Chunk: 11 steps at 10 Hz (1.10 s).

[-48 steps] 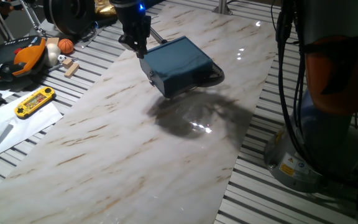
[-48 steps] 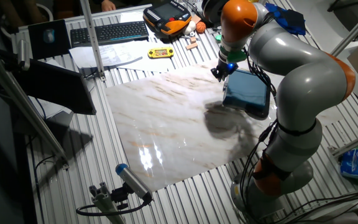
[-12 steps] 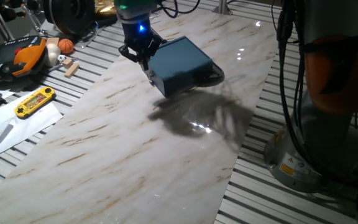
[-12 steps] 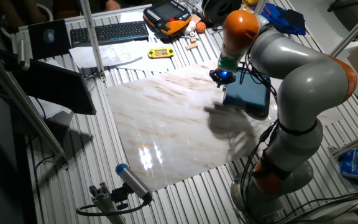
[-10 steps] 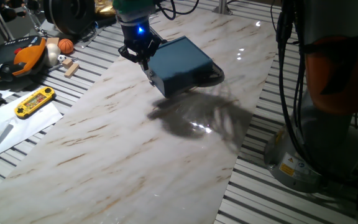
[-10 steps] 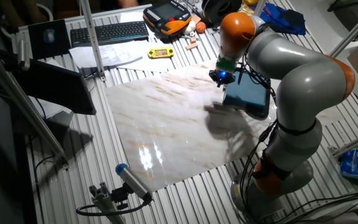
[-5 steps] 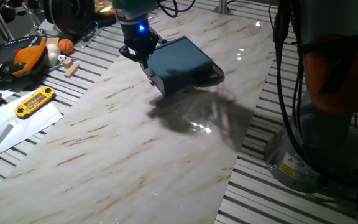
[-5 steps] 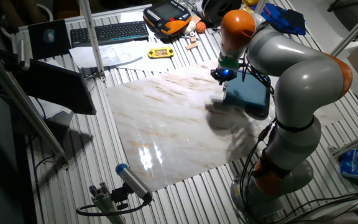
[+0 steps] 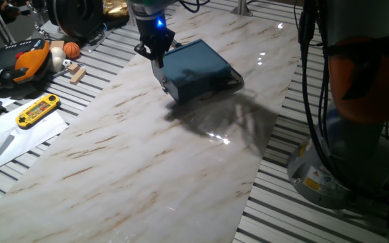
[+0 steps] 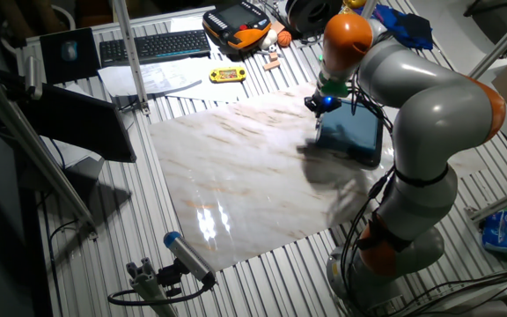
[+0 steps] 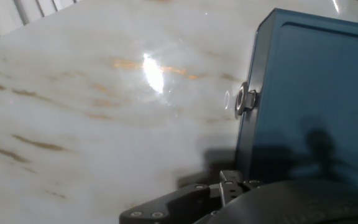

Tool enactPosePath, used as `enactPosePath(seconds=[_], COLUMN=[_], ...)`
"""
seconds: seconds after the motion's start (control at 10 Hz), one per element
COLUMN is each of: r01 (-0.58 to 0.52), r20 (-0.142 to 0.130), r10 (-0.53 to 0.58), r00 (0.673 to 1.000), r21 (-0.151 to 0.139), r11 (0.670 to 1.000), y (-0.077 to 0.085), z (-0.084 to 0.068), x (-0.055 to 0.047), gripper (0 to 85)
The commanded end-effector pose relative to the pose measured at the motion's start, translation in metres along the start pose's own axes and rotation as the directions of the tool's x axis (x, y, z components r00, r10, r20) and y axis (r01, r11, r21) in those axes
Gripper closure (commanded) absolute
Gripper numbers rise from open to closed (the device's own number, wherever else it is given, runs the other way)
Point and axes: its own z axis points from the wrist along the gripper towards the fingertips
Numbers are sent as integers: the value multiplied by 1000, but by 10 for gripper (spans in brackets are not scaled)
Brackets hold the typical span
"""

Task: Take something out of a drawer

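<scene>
One dark blue box [image 9: 198,69] serves as my landmark on the marble counter [image 9: 134,148], and I take the scene from its left side to its right. Far to the left of the box, off the marble slab, a yellow handheld game [image 9: 38,111] lies on the slatted surface beside some white paper [image 9: 9,145]. Farther back on that side sit an orange and black controller [image 9: 15,62], a small orange ball [image 9: 71,49] and a wooden block [image 9: 78,73].

Closer in, my end effector [image 9: 155,59] hangs at the box's left back corner, its blue light glowing above the fingers. From the other fixed view it [image 10: 321,107] sits right at the far edge of the box [image 10: 352,129]. My fingers are shut, but I cannot tell whether they touch anything; in the hand view only a dark part of my own hardware shows along the bottom edge.

That hand view shows the drawer [image 11: 312,93] as a narrow front with its small metal knob [image 11: 243,99], on the box's left side. It sits flush in the box, closed. The packet is not visible in any view.

To the right of the box, the marble carries bright reflections, and beyond its edge stands my grey and orange arm base [image 9: 356,101].
</scene>
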Motion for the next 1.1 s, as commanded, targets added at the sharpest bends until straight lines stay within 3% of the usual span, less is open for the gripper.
enactPosePath(seconds=[0.0, 0.4, 0.7, 0.8, 1.0], r01=[8, 4, -3, -8, -4], r20=[6, -11, -18, -27, -23], r10=[-8, -5, 3, 8, 5], r00=[1000, 1000, 1000, 1000, 1000], r21=[5, -19, 9, -5, 6], r11=[1000, 1000, 1000, 1000, 1000], y=[-1, -10, -9, -9, -7], z=[5, 19, 29, 31, 32], x=[-4, -12, -13, -13, -13], gripper=[850, 850, 850, 850, 850])
